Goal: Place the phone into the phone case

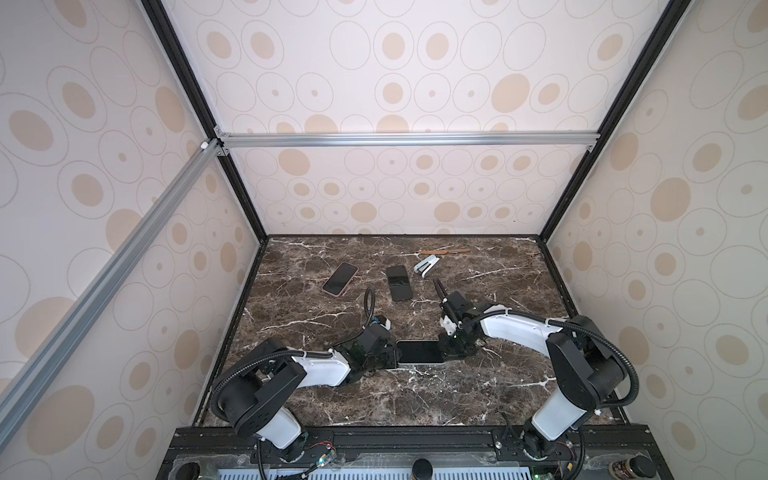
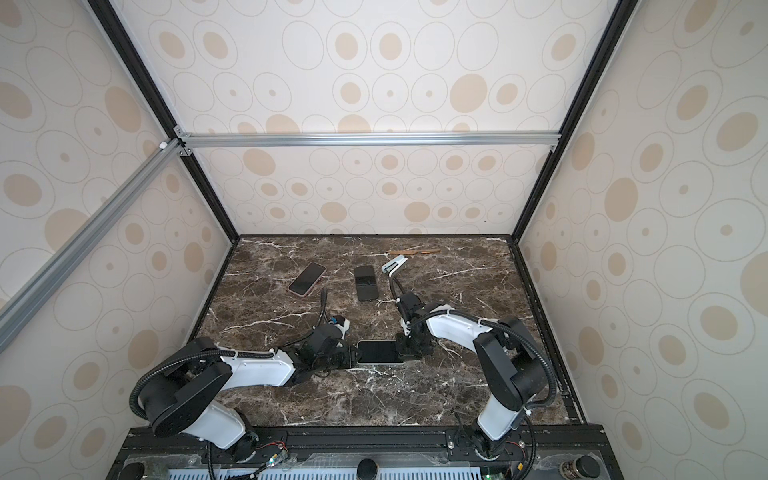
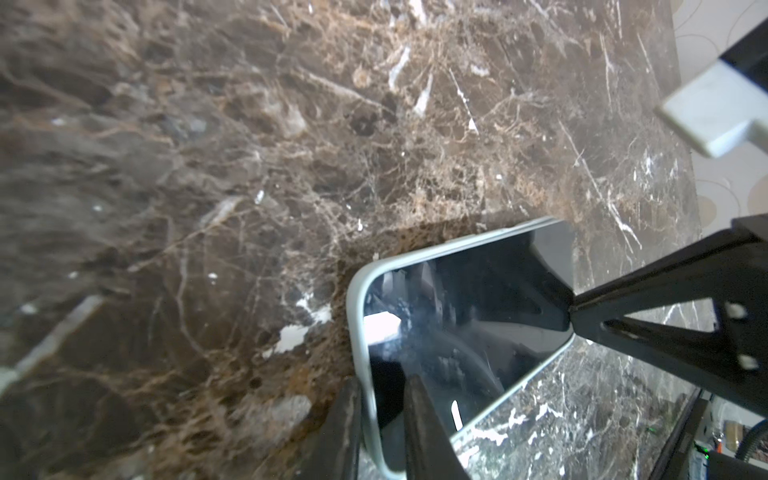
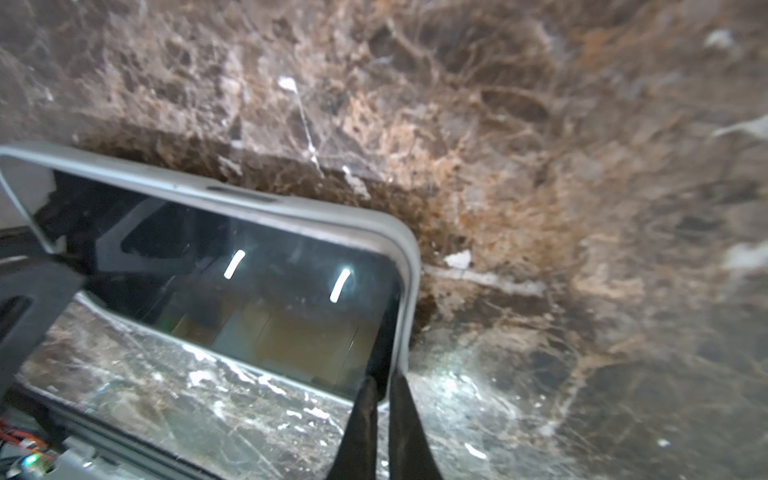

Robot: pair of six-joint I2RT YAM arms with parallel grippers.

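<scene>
Status: phone [image 4: 270,291] mostly in phone case [image 4: 291,208], one corner seemingly unseated | left end effector [image 3: 380,386], right end effector [image 4: 382,382] each pinch a case end.

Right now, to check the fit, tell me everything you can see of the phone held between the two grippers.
The phone is a flat slab, dark glossy screen up, mirroring lights, ringed by a pale grey matte case rim with rounded corners. It lies level, seemingly on the marble table, casting a shadow. The left gripper pinches one short end, the right gripper the other. Whether it is fully seated, I cannot tell.
</scene>
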